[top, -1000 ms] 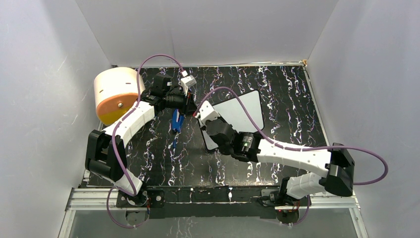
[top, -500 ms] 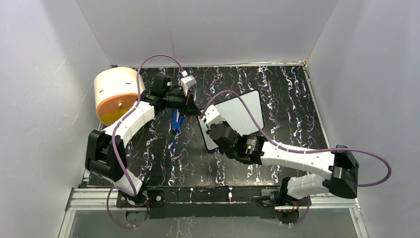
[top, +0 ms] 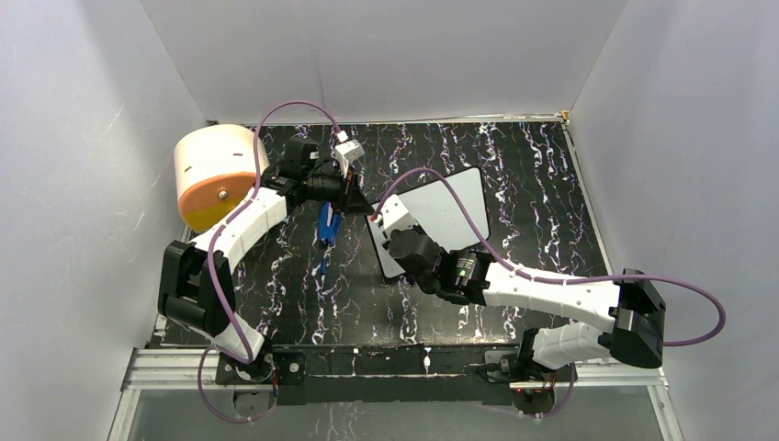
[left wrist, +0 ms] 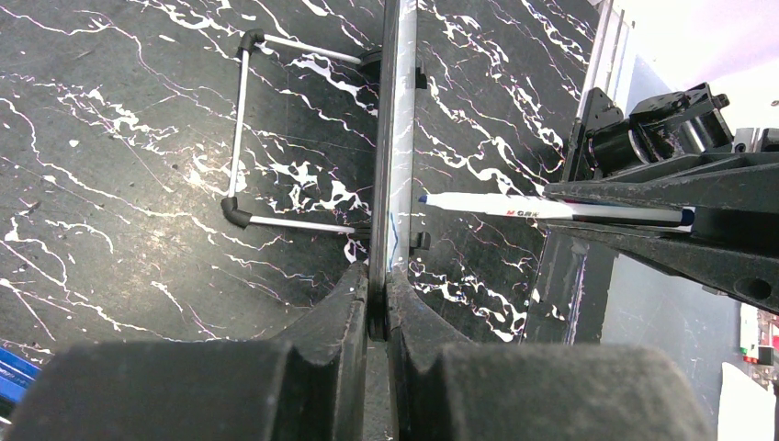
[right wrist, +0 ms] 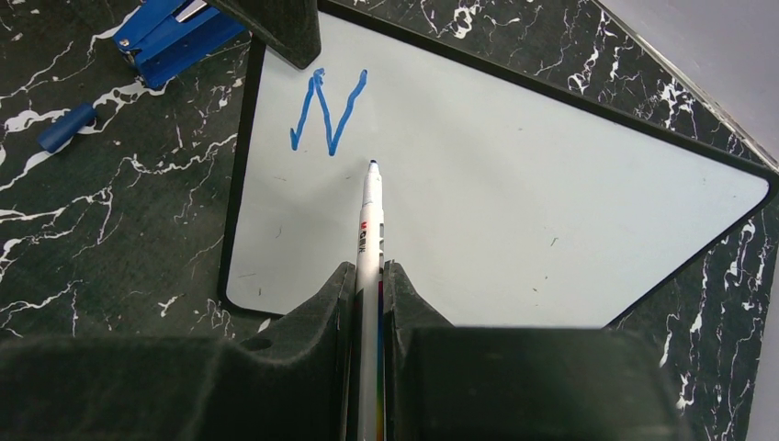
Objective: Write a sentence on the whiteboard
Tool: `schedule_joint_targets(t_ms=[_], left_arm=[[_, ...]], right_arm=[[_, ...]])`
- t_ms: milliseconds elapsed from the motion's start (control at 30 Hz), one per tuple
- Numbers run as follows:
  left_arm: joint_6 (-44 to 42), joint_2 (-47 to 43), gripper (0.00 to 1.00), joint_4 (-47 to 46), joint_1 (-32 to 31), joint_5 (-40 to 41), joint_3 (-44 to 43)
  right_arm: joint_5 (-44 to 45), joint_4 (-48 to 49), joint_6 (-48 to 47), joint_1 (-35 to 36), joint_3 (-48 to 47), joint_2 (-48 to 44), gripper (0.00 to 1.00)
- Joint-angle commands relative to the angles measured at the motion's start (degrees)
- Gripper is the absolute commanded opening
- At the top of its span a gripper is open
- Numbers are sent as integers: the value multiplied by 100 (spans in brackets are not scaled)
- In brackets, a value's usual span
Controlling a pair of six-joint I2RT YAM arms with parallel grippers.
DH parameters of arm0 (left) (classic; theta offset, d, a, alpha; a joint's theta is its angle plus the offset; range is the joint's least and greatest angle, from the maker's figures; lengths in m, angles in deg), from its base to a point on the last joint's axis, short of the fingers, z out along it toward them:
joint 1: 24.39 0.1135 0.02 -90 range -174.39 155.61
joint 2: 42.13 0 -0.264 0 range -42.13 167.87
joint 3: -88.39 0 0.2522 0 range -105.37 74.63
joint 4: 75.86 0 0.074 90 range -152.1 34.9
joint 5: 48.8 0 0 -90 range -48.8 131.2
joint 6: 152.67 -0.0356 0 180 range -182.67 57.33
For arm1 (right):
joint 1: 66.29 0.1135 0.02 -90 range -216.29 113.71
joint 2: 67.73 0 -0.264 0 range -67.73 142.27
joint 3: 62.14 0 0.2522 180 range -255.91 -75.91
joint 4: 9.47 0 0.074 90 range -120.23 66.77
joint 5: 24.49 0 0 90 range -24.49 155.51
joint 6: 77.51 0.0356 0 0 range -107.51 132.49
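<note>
The whiteboard (top: 445,204) stands tilted on the black marbled table, and its white face (right wrist: 533,202) fills the right wrist view. One blue letter "N" (right wrist: 327,114) of the sentence is at its upper left. My left gripper (left wrist: 378,276) is shut on the board's edge (left wrist: 395,138), seen edge-on; from above it (top: 360,202) sits at the board's left corner. My right gripper (right wrist: 369,272) is shut on a white marker (right wrist: 369,220). The marker's blue tip is at the board just below and right of the "N". The marker (left wrist: 551,209) also shows side-on.
A large orange-and-cream cylinder (top: 216,175) lies at the back left. A blue clip-like tool (top: 329,223) and a blue marker cap (right wrist: 66,127) lie left of the board. The board's wire stand (left wrist: 241,129) rests on the table behind it.
The right arm shifted slightly in the first half second, its wrist a little lower and its elbow further right, then held still. The left arm has not moved.
</note>
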Motion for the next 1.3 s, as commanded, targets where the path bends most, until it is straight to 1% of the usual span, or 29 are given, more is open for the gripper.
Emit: schedule_joint_targets(t_ms=[0, 700, 1067, 1267], left_arm=[[-197, -118, 0, 91, -21, 77, 61], [-194, -110, 0, 91, -21, 41, 59], [-203, -110, 0, 100, -21, 33, 55], [-203, -111, 0, 107, -25, 36, 61]], right_arm=[[-17, 432, 17, -31, -75, 7, 0], [-194, 695, -37, -165, -97, 202, 0], [-36, 340, 68, -245, -123, 190, 0], [57, 302, 71, -286, -92, 135, 0]])
